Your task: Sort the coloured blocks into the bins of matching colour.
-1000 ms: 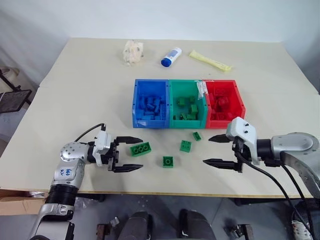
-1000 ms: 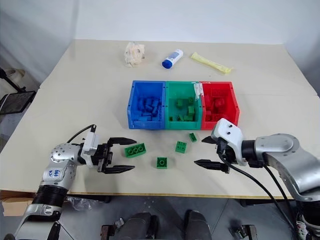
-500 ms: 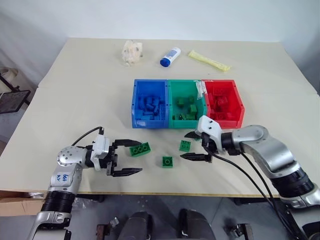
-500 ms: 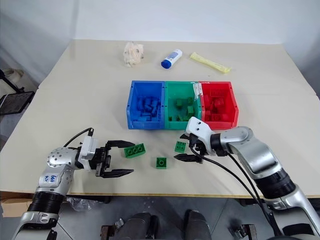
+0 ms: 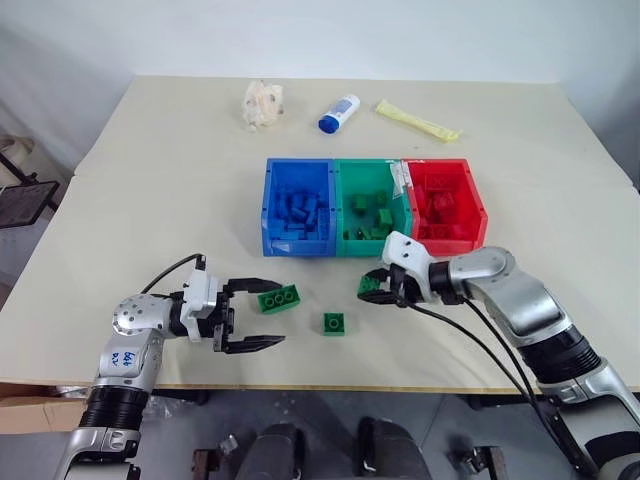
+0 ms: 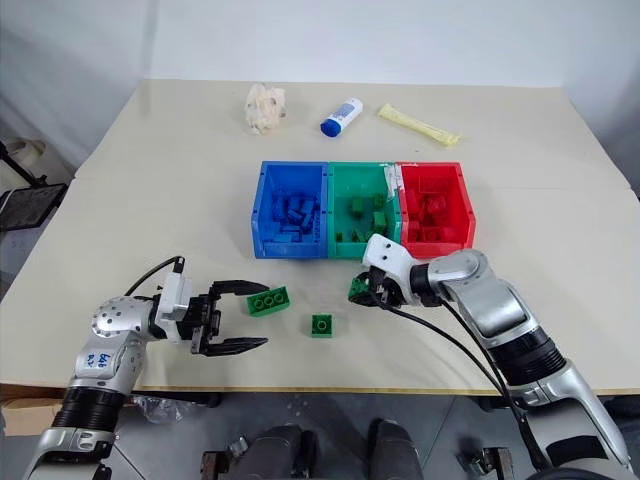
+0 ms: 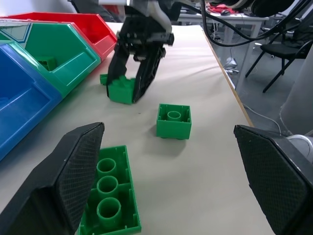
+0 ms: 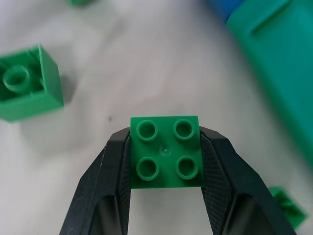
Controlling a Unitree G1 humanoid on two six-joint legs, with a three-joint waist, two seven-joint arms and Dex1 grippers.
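While its two black fingers stand spread wide with nothing between them, the left end effector [image 5: 252,316] hangs just over the near left part of the counter [image 5: 150,190], pointing toward the robot's right. A long green brick [image 5: 279,298] lies on the counter just beyond its far fingertip, apart from the fingers. Further right, a small green brick [image 5: 335,322] sits alone, upside down with its hollow showing. Next comes the right end effector [image 5: 377,286], its fingers closed narrow on a square four-stud green brick [image 8: 167,152]; the right wrist view shows a finger pressed against each side of it, studs up, and the left wrist view shows it low at the counter surface. Another little green brick [image 7: 104,79] lies just behind it, near the bins. Beyond, three joined bins stand in a row: the blue bin [image 5: 271,215], the green bin [image 5: 343,246] and the red bin [image 5: 480,212], each with bricks of its own colour inside.
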